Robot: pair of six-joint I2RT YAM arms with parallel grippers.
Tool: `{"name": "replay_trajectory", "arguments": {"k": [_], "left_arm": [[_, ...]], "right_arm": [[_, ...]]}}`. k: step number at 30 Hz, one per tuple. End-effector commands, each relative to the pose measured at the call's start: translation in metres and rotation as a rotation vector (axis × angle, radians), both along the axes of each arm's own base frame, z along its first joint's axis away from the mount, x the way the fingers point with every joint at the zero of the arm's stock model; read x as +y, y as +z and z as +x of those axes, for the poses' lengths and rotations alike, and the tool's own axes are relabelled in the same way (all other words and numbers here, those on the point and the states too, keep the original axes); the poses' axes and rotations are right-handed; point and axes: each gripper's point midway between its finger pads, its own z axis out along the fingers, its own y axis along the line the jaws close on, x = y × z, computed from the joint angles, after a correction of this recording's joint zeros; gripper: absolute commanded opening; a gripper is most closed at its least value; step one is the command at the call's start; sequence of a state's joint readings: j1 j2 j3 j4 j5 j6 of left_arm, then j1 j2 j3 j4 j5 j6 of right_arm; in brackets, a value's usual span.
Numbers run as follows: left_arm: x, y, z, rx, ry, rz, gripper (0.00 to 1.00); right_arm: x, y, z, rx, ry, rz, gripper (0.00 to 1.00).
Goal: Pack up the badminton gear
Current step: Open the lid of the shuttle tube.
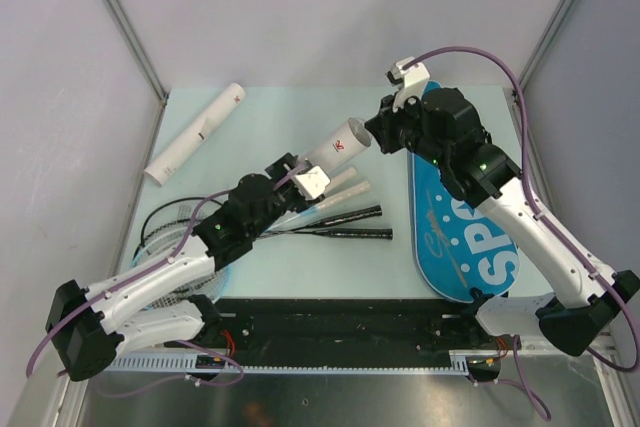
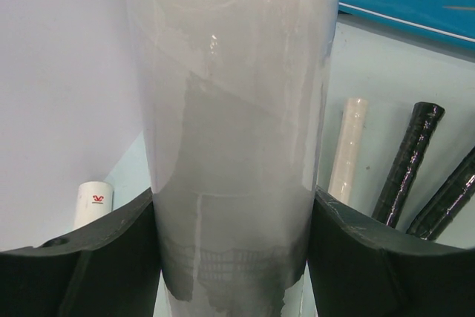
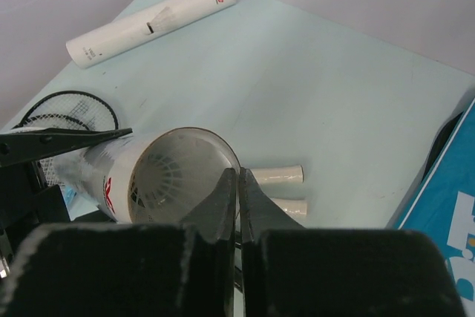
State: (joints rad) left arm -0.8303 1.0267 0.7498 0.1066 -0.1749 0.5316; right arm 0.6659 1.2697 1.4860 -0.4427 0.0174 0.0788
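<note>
My left gripper (image 1: 318, 163) (image 2: 234, 257) is shut on a long white tube (image 1: 338, 147) (image 2: 234, 109) (image 3: 111, 176), holding it tilted above the table with its open mouth toward my right gripper. A white feather shuttlecock (image 3: 159, 183) sits inside that tube. My right gripper (image 1: 375, 132) (image 3: 238, 176) is shut, its tips at the right edge of the tube's rim; nothing shows between them. Four rackets lie below, with white handles (image 1: 345, 182) (image 3: 274, 176) and black handles (image 1: 350, 215) (image 2: 408, 161). The blue-black bag (image 1: 465, 237) (image 3: 453, 235) lies at the right.
A second white tube (image 1: 195, 135) (image 3: 152, 20) lies at the table's far left, near the wall. The racket heads (image 1: 170, 227) (image 3: 70, 109) lie under my left arm at the near left. Grey walls stand along both sides of the table.
</note>
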Motion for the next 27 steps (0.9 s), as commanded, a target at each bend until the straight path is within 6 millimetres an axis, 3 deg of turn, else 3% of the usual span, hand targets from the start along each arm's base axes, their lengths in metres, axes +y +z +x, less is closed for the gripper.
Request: {"name": "replay_trajectory", "arguments": {"k": [1,3,4,8,13,14,20,27], "left_arm": [[-0.001,0.027,0.001,-0.101,0.001,-0.082,0.17],[0.0,0.035,0.005,-0.156,0.014,-0.139,0.13],[-0.001,0.027,0.004,-0.154,-0.001,-0.144,0.13],[-0.006,0.047,0.001,-0.196,-0.043,-0.254,0.13],[-0.008,0.054,-0.012,-0.231,-0.108,-0.288,0.14],[-0.01,0.054,-0.014,-0.231,-0.122,-0.29,0.14],[-0.021,0.055,-0.036,-0.225,-0.251,-0.312,0.16],[-0.027,0.051,-0.051,-0.24,-0.327,-0.29,0.15]], "right_arm": [[-0.006,0.018,-0.004,-0.034,-0.026,0.051,0.0],[-0.019,0.029,-0.006,-0.053,-0.075,0.071,0.0],[-0.026,0.031,-0.007,-0.053,-0.095,0.08,0.0],[-0.055,0.05,-0.015,-0.038,-0.145,0.177,0.0],[-0.078,0.057,-0.028,0.0,-0.075,0.288,0.0],[-0.068,0.057,-0.041,0.027,0.03,0.309,0.0],[-0.04,0.049,-0.07,0.158,0.329,0.459,0.0],[-0.022,0.045,-0.075,0.219,0.443,0.511,0.0]]}}
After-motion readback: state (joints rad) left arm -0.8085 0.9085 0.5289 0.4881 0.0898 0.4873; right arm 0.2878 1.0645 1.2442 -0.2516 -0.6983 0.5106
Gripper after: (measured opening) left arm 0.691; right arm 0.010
